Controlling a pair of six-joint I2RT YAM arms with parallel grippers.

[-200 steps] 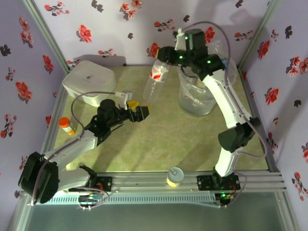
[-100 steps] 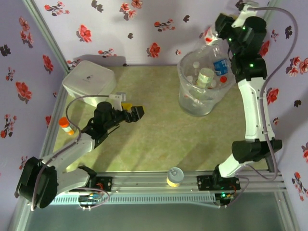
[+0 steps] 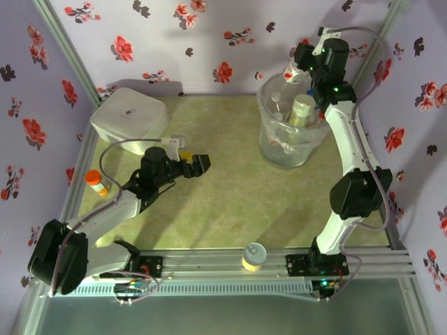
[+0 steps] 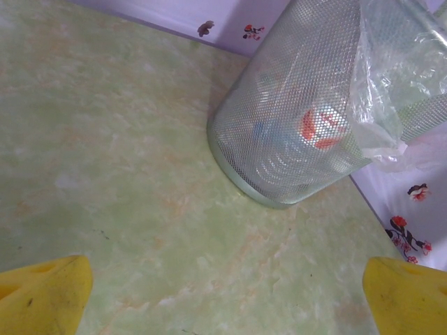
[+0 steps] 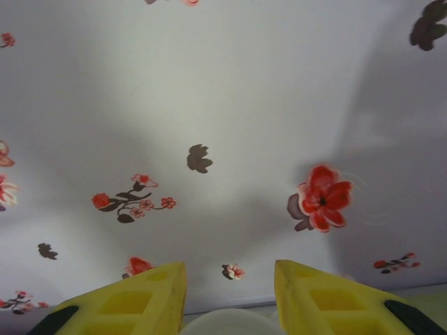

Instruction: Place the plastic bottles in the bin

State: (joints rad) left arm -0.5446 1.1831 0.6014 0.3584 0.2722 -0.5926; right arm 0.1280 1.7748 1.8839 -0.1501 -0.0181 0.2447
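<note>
The right gripper [image 5: 229,276] points at a pale lilac wall [image 5: 209,84] printed with flowers. Its two yellow fingers [image 5: 140,300] rise from the bottom edge, and the jaws are closed on the pale, rounded end of a plastic bottle [image 5: 225,322], which just shows between them. On the wall, a large red blossom [image 5: 321,197] sits right of centre, a dark leaf [image 5: 199,158] near the middle and a small red sprig [image 5: 133,199] to the left.

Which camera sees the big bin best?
The top external view: it looks down into the bin, showing its open top and the bottles inside. The left wrist view shows its side and bag from low down.
</note>
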